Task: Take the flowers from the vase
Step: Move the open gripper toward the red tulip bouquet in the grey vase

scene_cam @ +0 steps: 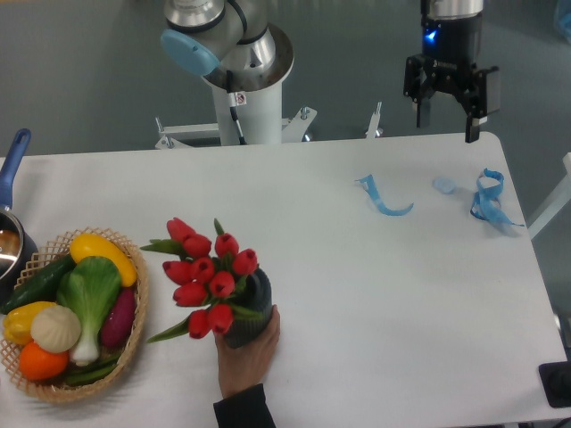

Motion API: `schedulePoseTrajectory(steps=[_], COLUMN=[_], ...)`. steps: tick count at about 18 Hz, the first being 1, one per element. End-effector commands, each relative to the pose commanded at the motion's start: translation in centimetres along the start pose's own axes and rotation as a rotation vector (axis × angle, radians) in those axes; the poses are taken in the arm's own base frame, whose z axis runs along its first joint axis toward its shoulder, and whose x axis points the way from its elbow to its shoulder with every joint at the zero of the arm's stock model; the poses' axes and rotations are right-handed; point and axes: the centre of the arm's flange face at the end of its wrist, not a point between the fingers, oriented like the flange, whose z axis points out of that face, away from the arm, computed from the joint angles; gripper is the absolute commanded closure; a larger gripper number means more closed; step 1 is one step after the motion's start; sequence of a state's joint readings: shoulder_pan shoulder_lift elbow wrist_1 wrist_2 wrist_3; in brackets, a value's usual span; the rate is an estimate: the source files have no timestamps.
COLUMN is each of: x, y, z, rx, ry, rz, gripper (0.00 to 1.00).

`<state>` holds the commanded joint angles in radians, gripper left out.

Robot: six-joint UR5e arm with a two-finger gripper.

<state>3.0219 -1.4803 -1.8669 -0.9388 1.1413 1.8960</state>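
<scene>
Now flowers [209, 283] lean left from vase [251, 308].

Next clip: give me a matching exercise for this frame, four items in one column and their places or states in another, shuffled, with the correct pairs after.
Items:
1. flowers
2. gripper
3. wicker basket
4. blue ribbon pieces

Places or states:
A. lying loose on the table's far right part
B. open and empty, above the table's far edge
C. at the near left, filled with toy vegetables
D. standing in the vase, which a person's hand steadies

Pairs: 1-D, 2-B, 3-C, 4-A
</scene>
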Motion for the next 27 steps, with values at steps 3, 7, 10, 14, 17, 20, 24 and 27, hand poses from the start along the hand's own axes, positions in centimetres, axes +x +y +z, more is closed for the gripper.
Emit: schedulePoseTrajectory(steps=[3,7,10,14,17,20,24,27], x=[0.1,0.3,0.8,1.6,1.7,2.6,3.2,3.8], y=[0.0,0.0,-0.1,-1.5,-3.5,-6.6,-8.7,-10.3], z=[0.1,0.2,0.9,2.0,3.3,5.9,7.6,9.3], rx=[-0.002,0.001,0.027,0.048,0.093,0.179,0.251,0.334], ry=[-0.001,0.003,0.015,0.039,0.063,0.121,0.176,0.213], rz=[0.002,-0.001,-0.011,-0.059,-0.120,-0.189,-0.343,-0.367], gripper=[0.00,0.00,0.00,0.00,0.00,0.00,0.00,0.00])
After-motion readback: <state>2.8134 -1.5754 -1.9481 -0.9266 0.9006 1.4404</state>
